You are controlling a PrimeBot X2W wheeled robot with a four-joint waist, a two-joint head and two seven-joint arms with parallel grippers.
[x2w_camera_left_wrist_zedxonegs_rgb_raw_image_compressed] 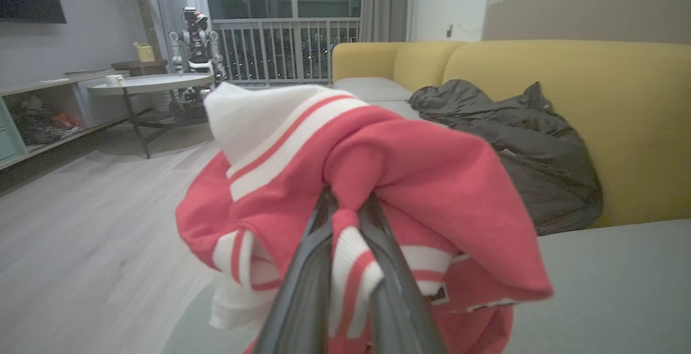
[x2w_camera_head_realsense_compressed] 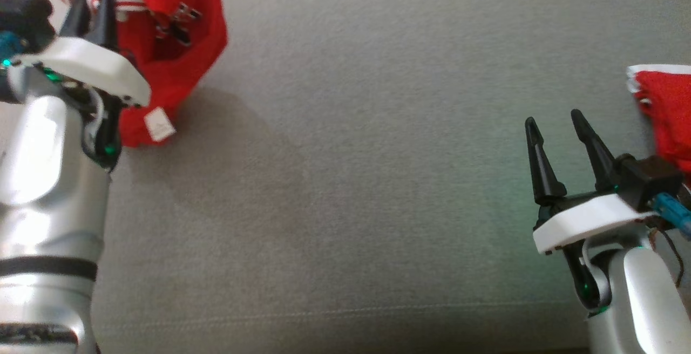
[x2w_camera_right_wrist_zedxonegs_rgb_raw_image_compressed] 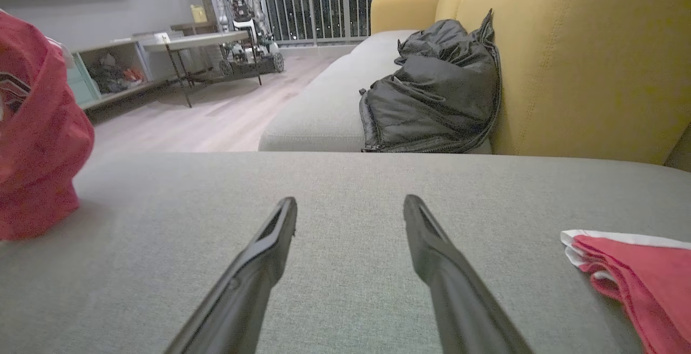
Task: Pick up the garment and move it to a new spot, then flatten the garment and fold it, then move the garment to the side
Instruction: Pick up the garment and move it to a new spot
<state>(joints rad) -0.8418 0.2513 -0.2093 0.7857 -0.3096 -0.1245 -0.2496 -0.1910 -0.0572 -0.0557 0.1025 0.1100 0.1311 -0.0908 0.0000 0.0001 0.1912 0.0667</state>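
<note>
1. At the far left of the grey seat cushion (x2w_camera_head_realsense_compressed: 367, 154), the left gripper (x2w_camera_left_wrist_zedxonegs_rgb_raw_image_compressed: 348, 208) is pinched narrow on a striped fold of the red garment (x2w_camera_left_wrist_zedxonegs_rgb_raw_image_compressed: 410, 165), which hangs bunched over its fingers.
2. Bare cushion lies to the garment's right, between the two arms; the bundle shows no clear long axis.
3. Well apart, the right gripper (x2w_camera_head_realsense_compressed: 554, 117) stands wide and empty, near another red cloth (x2w_camera_head_realsense_compressed: 666, 111).
4. The carry likely belongs to the left arm alone.

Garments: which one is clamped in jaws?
The bunched red-and-white garment at the left gripper; the flat red garment and the black jacket lie free.
</note>
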